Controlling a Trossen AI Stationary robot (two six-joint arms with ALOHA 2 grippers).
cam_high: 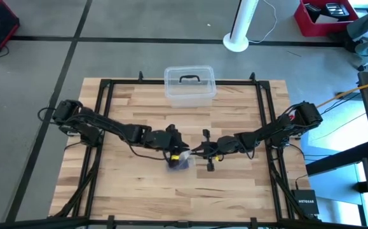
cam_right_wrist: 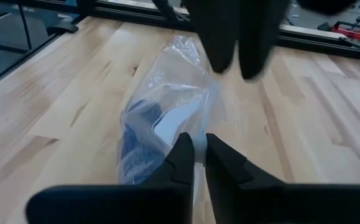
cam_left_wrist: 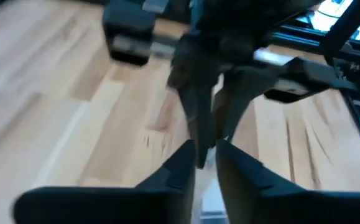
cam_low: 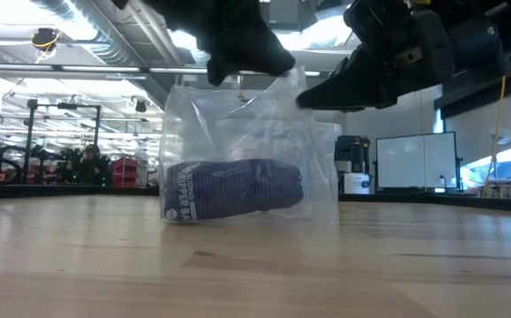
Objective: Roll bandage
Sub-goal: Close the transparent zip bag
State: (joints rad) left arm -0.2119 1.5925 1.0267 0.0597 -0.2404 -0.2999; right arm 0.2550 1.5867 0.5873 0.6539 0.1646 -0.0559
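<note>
At centre-left of the overhead frame my left gripper (cam_high: 178,154) sits over the plastic bag (cam_low: 237,132), fingers nearly together on its top edge, though I cannot tell if they grip. The bandage (cam_low: 230,190) lies rolled inside the bag on the table (cam_high: 139,191). My right gripper (cam_right_wrist: 195,163), just right, pinches the bag.

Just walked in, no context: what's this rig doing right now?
Both arms meet mid-table over a clear plastic bag with the rolled blue-purple bandage still inside it. The right end effector is pinched on the bag's top edge, and the left end effector is at that edge too. The bag's bottom rests on the table. A clear lidded box sits untouched behind.
</note>
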